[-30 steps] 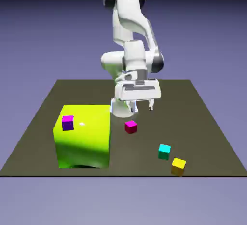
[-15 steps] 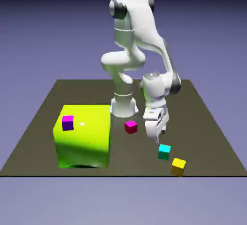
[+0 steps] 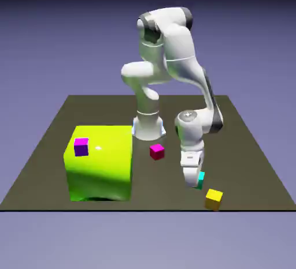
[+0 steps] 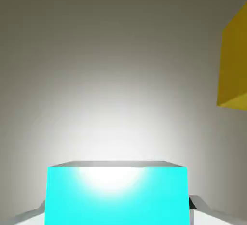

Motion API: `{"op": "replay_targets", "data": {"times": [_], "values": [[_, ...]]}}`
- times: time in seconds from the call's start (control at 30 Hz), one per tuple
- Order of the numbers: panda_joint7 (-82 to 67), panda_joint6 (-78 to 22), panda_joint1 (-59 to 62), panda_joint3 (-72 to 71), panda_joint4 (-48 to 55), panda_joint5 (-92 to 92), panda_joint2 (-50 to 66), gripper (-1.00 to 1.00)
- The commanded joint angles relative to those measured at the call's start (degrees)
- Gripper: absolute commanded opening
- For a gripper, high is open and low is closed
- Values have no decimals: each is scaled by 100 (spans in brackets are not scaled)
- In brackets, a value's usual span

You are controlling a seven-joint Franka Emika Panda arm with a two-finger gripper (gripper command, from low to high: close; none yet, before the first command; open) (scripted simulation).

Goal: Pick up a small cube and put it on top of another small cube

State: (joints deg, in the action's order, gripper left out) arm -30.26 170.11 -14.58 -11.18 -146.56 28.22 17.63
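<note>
My gripper [image 3: 193,182] is down at the table [image 3: 52,146] near its front edge, on the exterior view's right, and its jaws are closed on the teal cube [image 3: 200,179], which shows only as a sliver of colour beside my fingers there. In the hand view the same teal cube [image 4: 116,193] fills the space between my grey fingertips [image 4: 194,203], pressed in on both sides, so I judge the grasp made. The cube looks to be resting on the table, not raised (I cannot see any gap beneath it). That puts me at the end of the first part of the job: the pick is secured, but the lift, the carry and the placing are all left. The yellow cube [image 3: 214,198] sits just beside my gripper, toward the near edge and slightly right, and it shows large at the right border of the hand view [image 4: 234,60]; it is the closest small cube to stack on. The magenta-red cube [image 3: 156,151] lies farther back and left, apart from me. A big lime-green block [image 3: 99,167] stands on the exterior view's left with a small purple cube [image 3: 81,146] on its front.
</note>
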Motion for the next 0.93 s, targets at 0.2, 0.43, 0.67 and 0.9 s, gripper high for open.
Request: {"op": "replay_targets", "data": {"times": [0.2,0.43,0.67,0.9], "values": [[803,-885,-1010,1102,581,-219,-314,-100],[1826,-1697,-2411,2555,1776,-365,38,-100],[1362,-1056,-2077,2042,2139,263,1047,-100],[1864,-1727,-2463,2609,1821,-370,51,100]]}}
